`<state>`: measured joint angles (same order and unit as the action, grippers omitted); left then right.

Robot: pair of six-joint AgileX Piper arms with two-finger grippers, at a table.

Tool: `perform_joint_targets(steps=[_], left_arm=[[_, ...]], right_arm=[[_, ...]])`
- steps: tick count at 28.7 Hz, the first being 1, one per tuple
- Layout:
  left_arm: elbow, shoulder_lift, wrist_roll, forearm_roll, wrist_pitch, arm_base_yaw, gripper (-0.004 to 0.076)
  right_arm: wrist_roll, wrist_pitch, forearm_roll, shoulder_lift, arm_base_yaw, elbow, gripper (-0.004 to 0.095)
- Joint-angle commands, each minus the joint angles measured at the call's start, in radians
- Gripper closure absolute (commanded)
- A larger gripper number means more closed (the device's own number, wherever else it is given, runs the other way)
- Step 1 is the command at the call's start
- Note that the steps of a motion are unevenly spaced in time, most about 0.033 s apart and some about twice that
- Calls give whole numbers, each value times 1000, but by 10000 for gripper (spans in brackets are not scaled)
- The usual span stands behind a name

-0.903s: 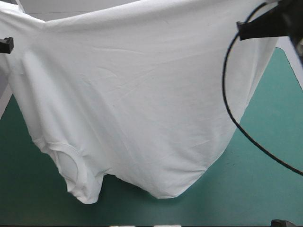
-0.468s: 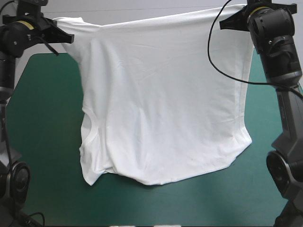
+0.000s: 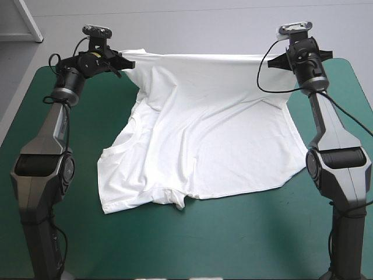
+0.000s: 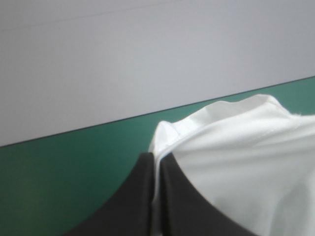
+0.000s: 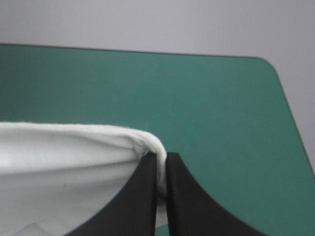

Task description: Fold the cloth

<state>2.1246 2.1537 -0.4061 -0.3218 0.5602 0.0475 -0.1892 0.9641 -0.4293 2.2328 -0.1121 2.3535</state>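
Observation:
The white T-shirt point(image 3: 204, 140) drapes from a raised far edge down onto the teal-green table, its near part lying wrinkled with a sleeve at the front left. My left gripper point(image 3: 129, 62) is shut on the shirt's far left corner, held above the table near the far edge. My right gripper point(image 3: 274, 62) is shut on the far right corner at about the same height. In the left wrist view the black fingers point(image 4: 142, 196) pinch a white hem point(image 4: 221, 142). In the right wrist view the gripper point(image 5: 161, 182) clamps a rolled edge of the T-shirt point(image 5: 74, 147).
Bare teal-green cover point(image 3: 245, 239) lies in front of the shirt and along both sides. The table's far edge point(image 3: 192, 55) runs just behind the raised hem, with its rounded far right corner point(image 5: 268, 64) ahead of the right gripper.
Both grippers have carried the shirt away from the camera and down toward the far edge. The shirt, earlier hanging free, now rests largely on the table.

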Motion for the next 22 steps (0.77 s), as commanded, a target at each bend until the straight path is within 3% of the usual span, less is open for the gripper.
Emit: perform_joint_targets(steps=[1, 3, 4, 6, 8, 10, 11, 15, 21, 22], left_arm=[[29, 5, -20, -19, -164, -9, 682], [29, 35, -20, -48, -182, -9, 571], [29, 48, -20, -61, -187, -9, 484], [29, 61, -20, -84, -193, -9, 283], [29, 63, -45, -90, -187, -9, 112], [36, 48, -85, -90, -160, -9, 37], [38, 35, -93, -90, -134, -9, 34], [40, -47, -81, -88, -17, -9, 36], [40, -236, 95, -33, 339, -11, 36], [40, -286, 149, 5, 440, -11, 36]], right_arm=[[-5, -83, -36, -26, 28, 29, 924], [34, -108, 88, -7, 35, 29, 872], [79, -120, 163, 1, 42, 29, 797], [148, -142, 320, 24, 59, 29, 547], [149, -145, 377, 39, 68, 29, 265], [136, -127, 362, 42, 69, 29, 17], [134, -110, 351, 34, 69, 29, -39], [142, 1, 342, -22, 67, 29, 10], [195, 239, 309, -171, 67, 29, 86], [189, 290, 291, -220, 69, 29, 113]])
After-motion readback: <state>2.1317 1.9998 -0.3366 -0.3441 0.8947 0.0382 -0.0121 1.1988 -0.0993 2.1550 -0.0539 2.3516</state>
